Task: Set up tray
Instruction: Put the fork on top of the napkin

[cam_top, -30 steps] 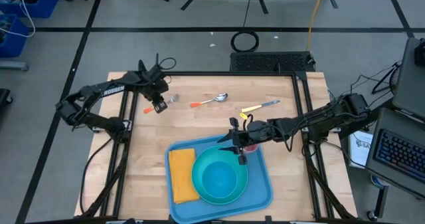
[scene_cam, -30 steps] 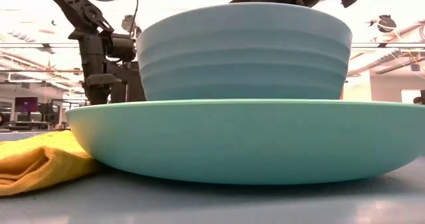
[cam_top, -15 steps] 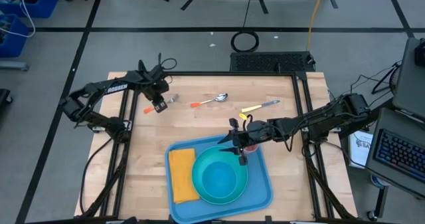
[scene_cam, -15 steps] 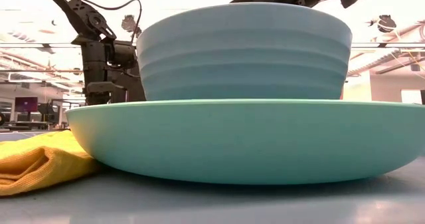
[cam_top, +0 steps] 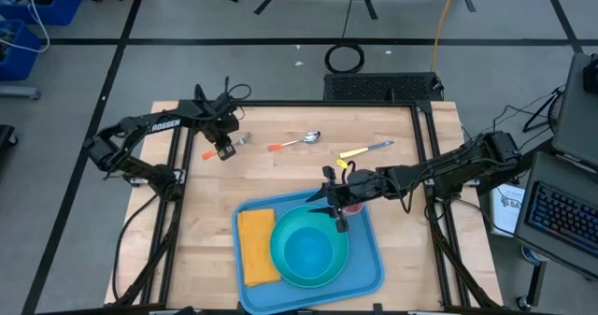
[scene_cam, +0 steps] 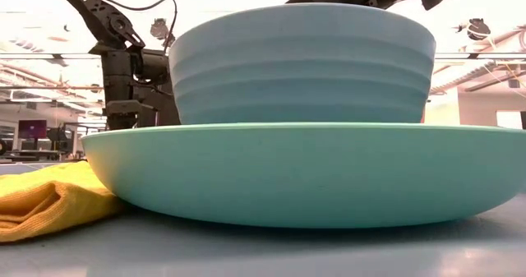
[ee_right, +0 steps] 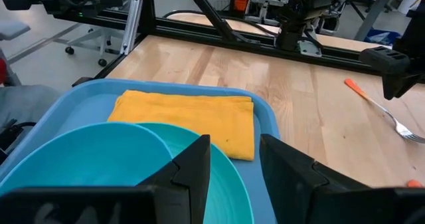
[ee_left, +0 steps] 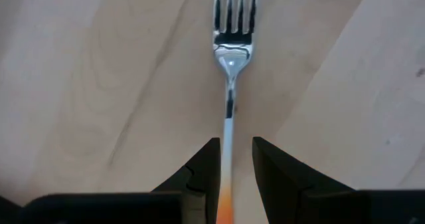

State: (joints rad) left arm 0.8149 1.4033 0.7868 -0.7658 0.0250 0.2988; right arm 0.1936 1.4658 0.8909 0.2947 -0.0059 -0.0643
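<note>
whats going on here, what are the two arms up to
A meal tray is being laid out. The blue tray sits at the near edge of the table, already holding a yellow napkin beside a teal plate with a bowl on it. The left gripper is at the far left of the table, its fingers part open above the orange-handled fork. The right gripper hangs over the plate's far rim. A spoon and a yellow-handled knife lie on the table.

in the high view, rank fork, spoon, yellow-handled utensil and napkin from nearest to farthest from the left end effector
1. Fork: at the left end effector, its orange handle below the fingers.
2. Spoon: farther right, mid-table.
3. Napkin: on the tray's left side.
4. Yellow-handled utensil: right of the spoon.
</note>
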